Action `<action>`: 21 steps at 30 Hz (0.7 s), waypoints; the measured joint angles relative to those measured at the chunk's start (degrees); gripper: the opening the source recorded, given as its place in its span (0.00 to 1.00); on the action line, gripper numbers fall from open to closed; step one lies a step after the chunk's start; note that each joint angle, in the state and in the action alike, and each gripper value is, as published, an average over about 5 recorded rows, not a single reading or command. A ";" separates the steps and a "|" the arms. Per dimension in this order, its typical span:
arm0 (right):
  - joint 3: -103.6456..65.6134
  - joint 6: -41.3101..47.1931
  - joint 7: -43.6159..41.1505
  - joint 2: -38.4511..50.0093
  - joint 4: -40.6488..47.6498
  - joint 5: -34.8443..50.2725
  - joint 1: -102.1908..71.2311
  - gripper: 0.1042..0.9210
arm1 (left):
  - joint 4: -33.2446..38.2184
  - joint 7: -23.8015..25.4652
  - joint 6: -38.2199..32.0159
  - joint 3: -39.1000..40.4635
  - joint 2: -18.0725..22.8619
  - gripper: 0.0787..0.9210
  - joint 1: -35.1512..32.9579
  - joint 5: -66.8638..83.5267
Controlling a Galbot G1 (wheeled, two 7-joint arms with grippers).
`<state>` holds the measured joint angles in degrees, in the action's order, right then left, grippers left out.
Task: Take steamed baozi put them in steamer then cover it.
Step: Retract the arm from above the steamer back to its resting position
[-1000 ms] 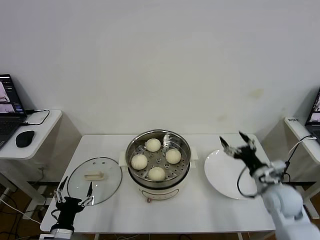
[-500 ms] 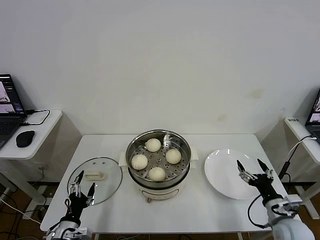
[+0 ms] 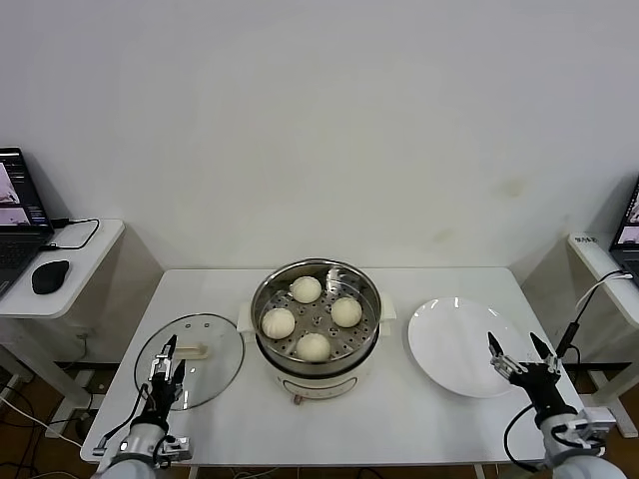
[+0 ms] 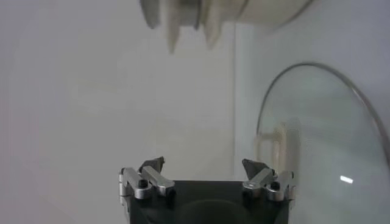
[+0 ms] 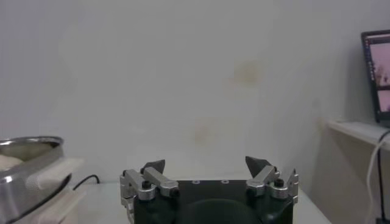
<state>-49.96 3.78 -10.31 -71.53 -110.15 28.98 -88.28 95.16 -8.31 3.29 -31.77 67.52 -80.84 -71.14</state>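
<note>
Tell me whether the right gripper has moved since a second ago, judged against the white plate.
Yes. The right gripper, jaws open, has drawn back from the far right rim of the white plate to the plate's near right edge, toward the robot.

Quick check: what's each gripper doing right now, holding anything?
Left gripper: open, empty, over the cover's near edge.
Right gripper: open, empty, by the plate.

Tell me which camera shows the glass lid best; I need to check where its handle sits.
The head view: the whole cover lies flat on the table, left of the steamer, handle at its centre. The left wrist view catches only part of its rim and handle. The right wrist view misses it.
</note>
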 measured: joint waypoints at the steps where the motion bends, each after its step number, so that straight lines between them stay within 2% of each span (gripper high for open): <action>1: -0.13 -0.03 -0.02 -0.06 0.07 -0.01 -0.05 0.88 | -0.56 0.16 0.26 0.23 -0.13 0.88 0.53 -0.25; 21: -0.95 -0.36 -0.52 -1.08 1.43 -0.08 0.29 0.88 | -8.12 3.77 3.73 3.07 -1.26 0.88 8.46 -3.62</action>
<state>-50.92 3.42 -10.84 -72.61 -108.72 28.90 -87.99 87.04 -4.54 7.01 -28.70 66.26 -72.37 -74.75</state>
